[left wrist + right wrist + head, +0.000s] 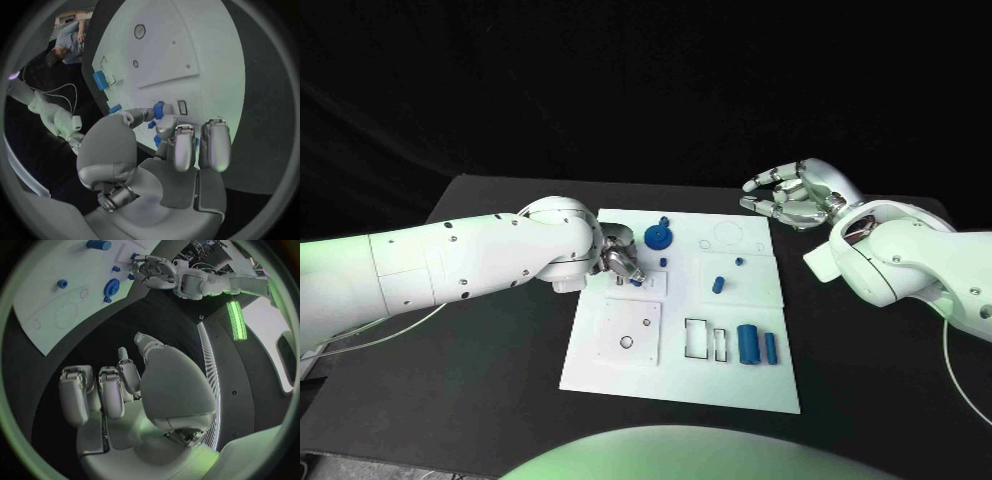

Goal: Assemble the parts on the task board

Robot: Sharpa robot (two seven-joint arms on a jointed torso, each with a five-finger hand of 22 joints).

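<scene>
Task board (678, 385) lies flat in the middle of the black table (473, 400), long side running away from the robot.

Left hand (619, 259) sits over the board's left edge, about midway along it. Its fingers (185, 145) are curled down, and a small blue part (159, 109) shows right at the fingertips in the left wrist view, with a further blue piece just below it. Whether the part is actually pinched or only touched, I cannot tell (the fingers hide the contact). The same hand appears far off in the right wrist view (153, 271), fingers bunched over the board edge.

Right hand (798, 193) hovers off the board's far right corner, above bare table, well apart from every part. Its fingers (103, 390) are curled inward over the palm and hold nothing.

Parts on the board:
- blue disc with a stem (659, 236), near the far edge, just beside the left hand
- small blue peg (718, 284), mid-board, right of centre
- blue cylinder (749, 343) and a thinner blue bar (770, 347), side by side near the right edge, next to two outlined rectangular slots (697, 338)
</scene>
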